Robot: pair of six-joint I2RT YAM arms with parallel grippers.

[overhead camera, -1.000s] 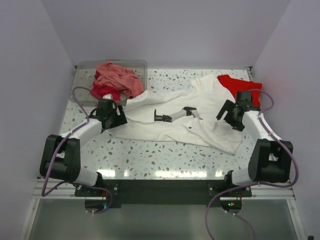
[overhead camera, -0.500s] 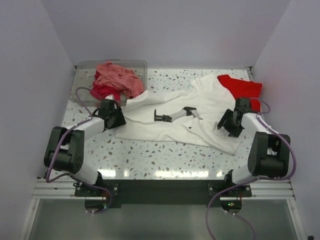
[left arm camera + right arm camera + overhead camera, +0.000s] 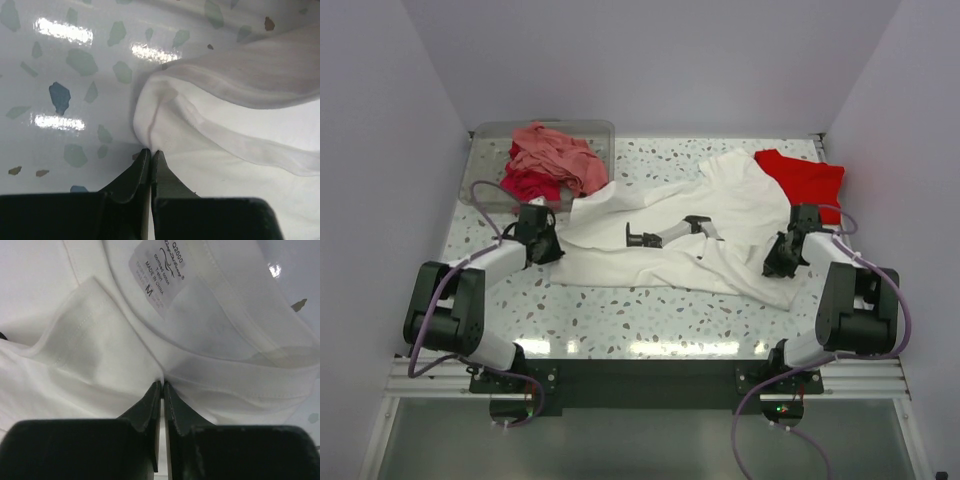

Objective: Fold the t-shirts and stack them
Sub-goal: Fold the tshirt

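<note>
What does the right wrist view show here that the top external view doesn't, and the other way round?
Only the right wrist view: the size label, marked M, sewn inside the white t-shirt at its neckline seam.
Only the top external view: the red t-shirt, the clear bin holding the pink and crimson shirts, the dark print on the white t-shirt, and the left gripper at that shirt's left edge.
Both: the white t-shirt, with the right gripper shut on it.

One camera looks down from above and behind the arms over the whole speckled surface (image 3: pixel 620 310). Each wrist camera peers past its own fingers (image 3: pixel 131 181), very close to the white t-shirt (image 3: pixel 660 262), which all three views share
</note>
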